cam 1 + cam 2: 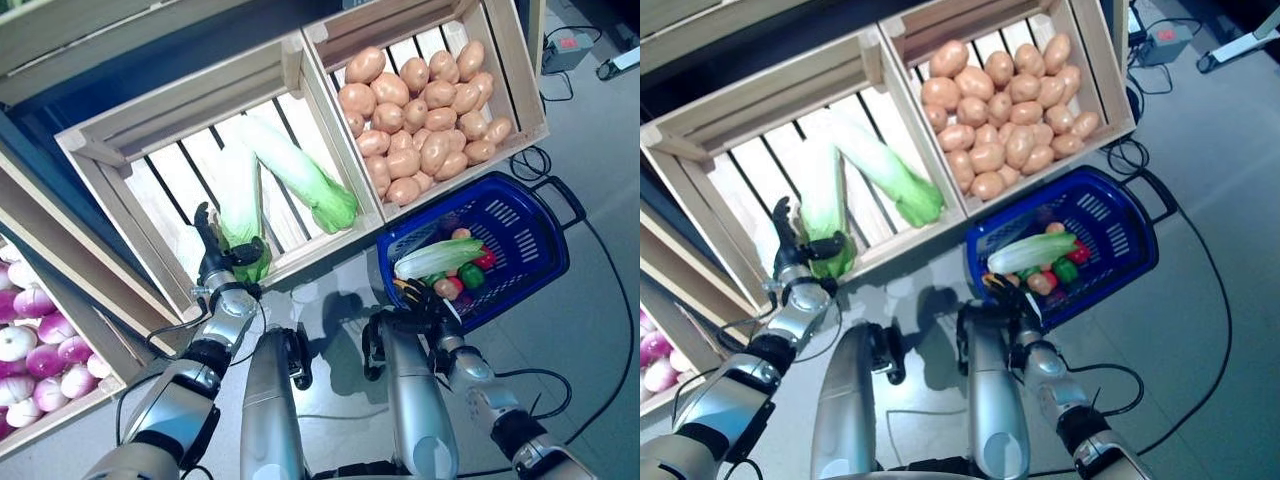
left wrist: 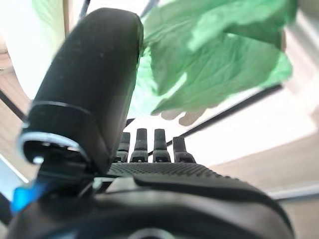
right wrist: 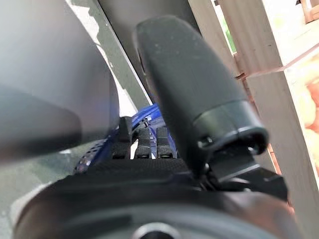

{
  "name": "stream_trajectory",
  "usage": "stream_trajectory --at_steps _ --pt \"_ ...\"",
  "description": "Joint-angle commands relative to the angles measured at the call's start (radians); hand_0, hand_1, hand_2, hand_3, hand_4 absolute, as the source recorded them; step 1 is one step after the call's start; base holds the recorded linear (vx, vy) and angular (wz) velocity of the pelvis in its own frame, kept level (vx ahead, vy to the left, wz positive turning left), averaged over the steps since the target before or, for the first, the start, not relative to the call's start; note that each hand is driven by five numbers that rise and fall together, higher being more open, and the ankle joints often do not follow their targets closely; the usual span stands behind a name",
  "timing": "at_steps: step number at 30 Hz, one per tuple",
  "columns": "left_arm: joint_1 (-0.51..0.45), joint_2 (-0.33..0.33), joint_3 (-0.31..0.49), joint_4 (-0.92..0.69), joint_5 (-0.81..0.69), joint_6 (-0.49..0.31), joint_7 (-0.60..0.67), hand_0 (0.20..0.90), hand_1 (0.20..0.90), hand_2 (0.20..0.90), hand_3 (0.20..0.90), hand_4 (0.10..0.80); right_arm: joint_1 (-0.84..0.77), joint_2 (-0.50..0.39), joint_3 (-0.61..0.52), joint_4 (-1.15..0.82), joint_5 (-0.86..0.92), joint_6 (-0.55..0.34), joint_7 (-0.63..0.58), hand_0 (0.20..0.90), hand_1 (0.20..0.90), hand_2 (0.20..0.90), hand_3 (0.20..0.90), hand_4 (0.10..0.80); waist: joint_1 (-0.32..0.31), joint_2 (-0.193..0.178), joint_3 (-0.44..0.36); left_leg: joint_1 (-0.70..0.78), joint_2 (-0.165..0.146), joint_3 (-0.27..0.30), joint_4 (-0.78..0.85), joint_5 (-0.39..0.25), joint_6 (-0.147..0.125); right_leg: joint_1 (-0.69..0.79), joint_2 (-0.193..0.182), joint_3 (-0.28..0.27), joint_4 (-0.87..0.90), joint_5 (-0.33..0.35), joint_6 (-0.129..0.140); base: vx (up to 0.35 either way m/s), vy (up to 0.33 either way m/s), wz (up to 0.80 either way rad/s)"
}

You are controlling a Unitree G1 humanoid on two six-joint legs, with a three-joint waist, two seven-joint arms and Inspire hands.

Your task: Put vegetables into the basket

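While left hand [image 1: 222, 262] open, cabbage [image 1: 240, 205] touching

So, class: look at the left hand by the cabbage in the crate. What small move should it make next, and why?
Probably close the left hand round the leafy end of the nearer cabbage. Its fingers stand straight beside the leaves in the wooden crate, nothing gripped yet, and the blue basket waits by the right hand.

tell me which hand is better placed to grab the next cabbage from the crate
Left. The left hand is already at the leafy end of a cabbage in the slatted crate. The right hand is at the blue basket rim.
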Motion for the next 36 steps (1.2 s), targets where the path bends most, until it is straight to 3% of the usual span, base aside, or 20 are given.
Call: stream_trajectory --at_steps 1,5,11,12,14,25,36 --pt "-0.052 0.015 0.012 0.065 -0.090 0.005 -0.046 0.900 0.900 0.900 0.900 0.800 0.039 0.006 0.012 -0.029 0.044 -0.026 -0.038 0.900 0.900 0.900 0.900 0.800 0.010 -0.001 -0.030 0.053 -0.016 -0.004 -0.015 -0.064 0.036 0.057 -0.006 0.018 -0.033 0.005 -0.008 -0.070 -0.008 -0.11" --pt "-0.043 -0.016 -0.007 0.110 -0.144 0.039 -0.114 0.900 0.900 0.900 0.900 0.800 0.016 0.006 0.012 -0.009 0.050 -0.040 -0.024 0.900 0.900 0.900 0.900 0.800 0.011 -0.005 -0.024 0.029 -0.018 -0.012 -0.006 -0.062 0.035 0.034 -0.002 0.018 -0.027 0.010 -0.005 -0.040 -0.017 0.01" --pt "-0.070 0.000 -0.030 0.142 -0.165 0.076 -0.204 0.900 0.900 0.900 0.900 0.800 -0.005 -0.009 0.010 -0.012 0.063 -0.035 -0.024 0.900 0.900 0.900 0.900 0.800 0.005 -0.008 -0.025 0.004 -0.011 -0.012 0.012 -0.064 0.036 0.011 0.001 0.019 -0.012 0.010 -0.005 0.000 0.000 0.00" --pt "-0.079 0.008 -0.037 0.149 -0.165 0.074 -0.215 0.582 0.582 0.582 0.582 0.588 -0.007 -0.012 0.008 -0.013 0.063 -0.034 -0.023 0.900 0.900 0.900 0.900 0.800 0.002 -0.009 -0.026 -0.001 -0.010 -0.012 0.018 -0.067 0.037 0.006 0.003 0.020 -0.006 0.008 -0.006 0.000 0.000 0.00" --pt "-0.089 0.023 -0.044 0.155 -0.173 0.069 -0.235 0.300 0.300 0.300 0.300 0.400 -0.005 -0.019 0.006 -0.019 0.061 -0.029 -0.023 0.900 0.900 0.900 0.900 0.800 -0.001 -0.009 -0.028 -0.009 -0.007 -0.013 0.028 -0.070 0.039 -0.001 0.003 0.021 0.004 0.005 -0.006 -0.005 0.014 -0.06" --pt "-0.054 0.072 -0.003 0.114 -0.183 0.022 -0.201 0.300 0.300 0.300 0.300 0.400 0.055 -0.033 -0.017 -0.040 0.022 -0.042 -0.001 0.900 0.900 0.900 0.900 0.800 -0.011 -0.003 -0.051 0.049 0.002 -0.006 -0.012 -0.071 0.029 0.048 -0.004 0.026 -0.037 0.005 -0.003 0.020 0.011 0.01" --pt "0.031 0.076 0.030 0.057 -0.167 -0.023 -0.215 0.300 0.300 0.300 0.300 0.400 0.104 -0.016 -0.041 -0.032 -0.011 -0.059 -0.007 0.900 0.900 0.900 0.900 0.800 -0.004 0.014 -0.149 0.243 0.016 0.017 -0.189 -0.037 0.012 0.220 -0.044 0.015 -0.187 0.033 0.010 0.083 -0.010 0.00"
